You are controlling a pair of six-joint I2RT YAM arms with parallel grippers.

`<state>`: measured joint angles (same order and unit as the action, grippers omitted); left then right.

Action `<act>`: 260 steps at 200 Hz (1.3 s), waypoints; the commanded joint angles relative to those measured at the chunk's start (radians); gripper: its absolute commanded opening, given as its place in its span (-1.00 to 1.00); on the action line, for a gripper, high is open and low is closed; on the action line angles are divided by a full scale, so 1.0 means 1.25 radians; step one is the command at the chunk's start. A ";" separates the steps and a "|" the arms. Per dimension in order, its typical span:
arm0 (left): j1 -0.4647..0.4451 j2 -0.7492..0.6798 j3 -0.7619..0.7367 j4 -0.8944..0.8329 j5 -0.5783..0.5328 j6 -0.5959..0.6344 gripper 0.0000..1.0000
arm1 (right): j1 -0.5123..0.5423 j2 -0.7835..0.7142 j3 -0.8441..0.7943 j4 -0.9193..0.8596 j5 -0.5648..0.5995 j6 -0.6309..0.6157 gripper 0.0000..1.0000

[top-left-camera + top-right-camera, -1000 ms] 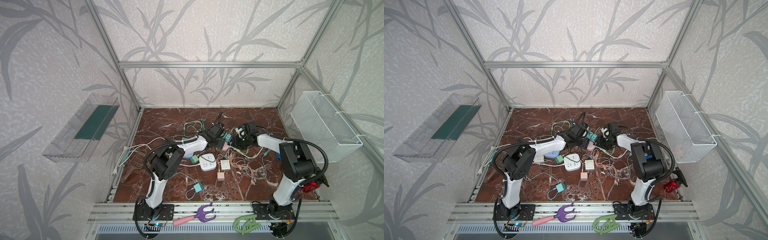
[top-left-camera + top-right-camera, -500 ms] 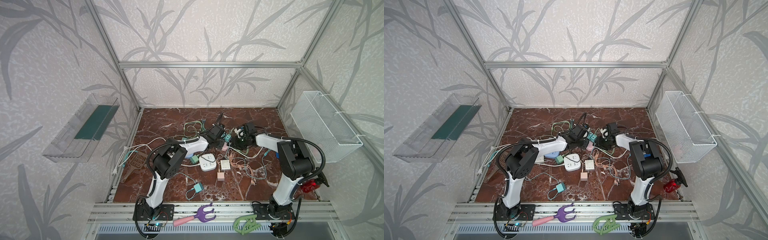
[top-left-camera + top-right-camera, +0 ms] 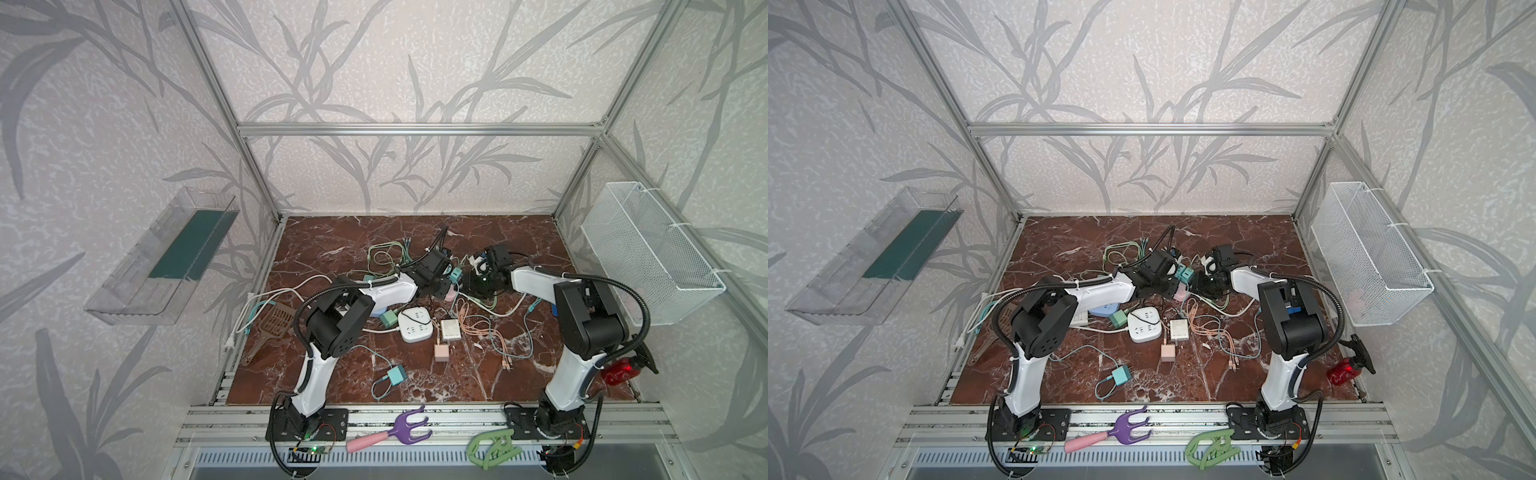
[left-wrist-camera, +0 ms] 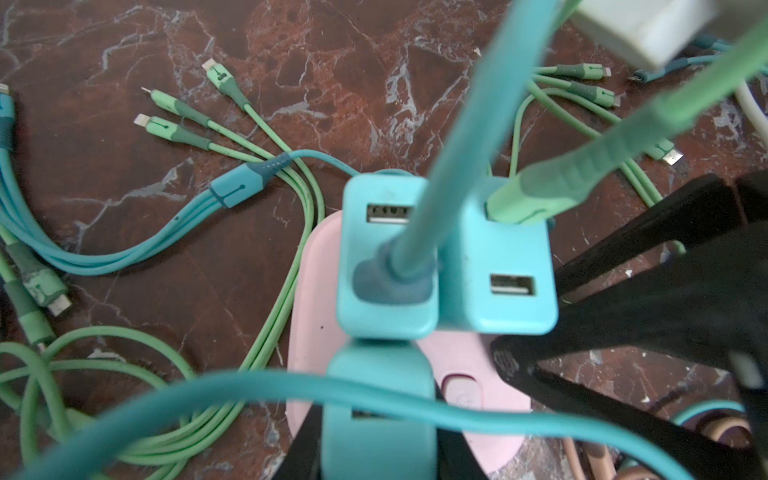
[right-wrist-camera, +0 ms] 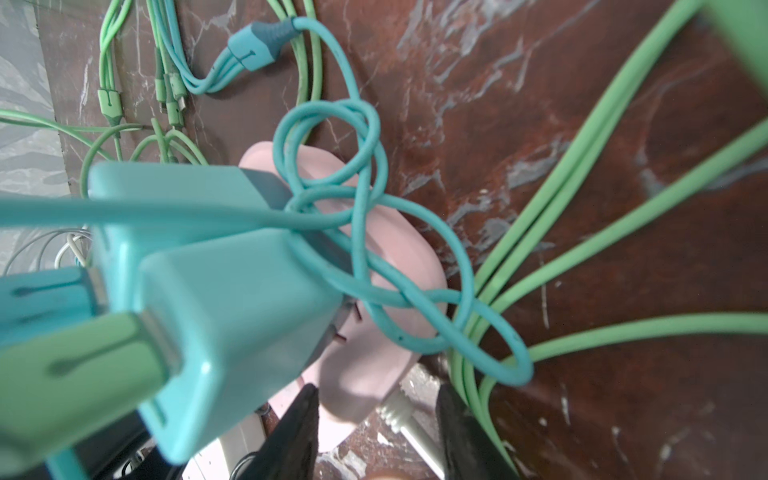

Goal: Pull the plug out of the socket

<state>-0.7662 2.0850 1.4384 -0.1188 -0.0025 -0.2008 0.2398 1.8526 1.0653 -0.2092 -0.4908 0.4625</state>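
Plug, clamped by left gripper, is partly cut off.

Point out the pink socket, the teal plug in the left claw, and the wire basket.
pink socket (image 4: 318,291), left wrist view, bare edge beside the plugs
teal plug (image 4: 378,365), left wrist view, its port face
wire basket (image 3: 640,257), in a top view, mesh side wall

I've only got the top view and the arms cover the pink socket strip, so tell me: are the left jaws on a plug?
Observer: Yes. The left wrist view shows the left gripper with its jaws shut on a teal USB charger plugged into the pink socket strip.
Operator: How many chargers sit on it?
Observer: Three, all teal.
Operator: And on the right?
Observer: In the right wrist view the right gripper straddles the strip's cord end; whether its jaws pinch it, I can't tell.
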 commanded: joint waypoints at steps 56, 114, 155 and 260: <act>-0.012 -0.032 0.011 0.029 0.012 0.001 -0.68 | 0.005 0.019 0.022 -0.088 0.053 -0.039 -0.06; -0.023 -0.049 0.011 0.034 0.004 0.026 -0.69 | 0.005 0.031 0.038 -0.129 0.080 -0.047 -0.07; -0.036 -0.058 0.009 0.034 -0.008 0.055 -0.71 | 0.005 0.032 0.045 -0.145 0.100 -0.043 -0.07; -0.043 -0.038 0.043 -0.005 -0.025 0.053 -0.72 | 0.005 0.038 0.050 -0.160 0.112 -0.049 -0.07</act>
<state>-0.8101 2.0647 1.4231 -0.1204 -0.0582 -0.1493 0.2436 1.8645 1.1301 -0.3447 -0.4191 0.4168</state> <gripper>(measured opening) 0.274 0.463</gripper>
